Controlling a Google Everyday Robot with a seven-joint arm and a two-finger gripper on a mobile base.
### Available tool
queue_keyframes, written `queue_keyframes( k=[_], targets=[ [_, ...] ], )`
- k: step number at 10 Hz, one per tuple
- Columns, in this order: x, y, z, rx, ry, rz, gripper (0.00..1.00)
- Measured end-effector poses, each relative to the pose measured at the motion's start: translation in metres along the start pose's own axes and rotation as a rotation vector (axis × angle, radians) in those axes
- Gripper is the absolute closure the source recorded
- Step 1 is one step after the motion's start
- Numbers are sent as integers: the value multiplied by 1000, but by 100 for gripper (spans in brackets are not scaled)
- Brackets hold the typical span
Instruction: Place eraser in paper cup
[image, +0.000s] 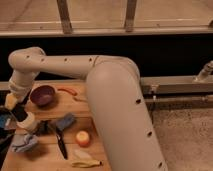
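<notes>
My gripper (15, 106) is at the table's left edge, at the end of the long cream arm, left of the purple bowl (42, 95). It is shut on the eraser (19, 114), a dark block that hangs tilted below the fingers. The eraser's lower end is right above the rim of the paper cup (28, 122), a small cream-white cup standing on the wooden table (60, 107). I cannot tell whether the eraser touches the cup.
A blue-grey block (65, 121), a black-handled knife (61, 143) and small dark items (43, 128) lie right of the cup. An orange fruit (82, 138), a banana (85, 162), a blue cloth (23, 144) and a red-orange strip (67, 91) are also there. The arm hides the table's right part.
</notes>
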Motion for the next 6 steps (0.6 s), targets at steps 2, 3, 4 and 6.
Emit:
queue_keyframes(
  k=[2, 3, 4, 6],
  targets=[
    [-4, 7, 8, -21, 8, -21, 100],
    [-3, 6, 10, -26, 10, -22, 100],
    [-1, 4, 11, -29, 12, -23, 100],
    [6, -5, 10, -23, 22, -15, 86]
  ],
)
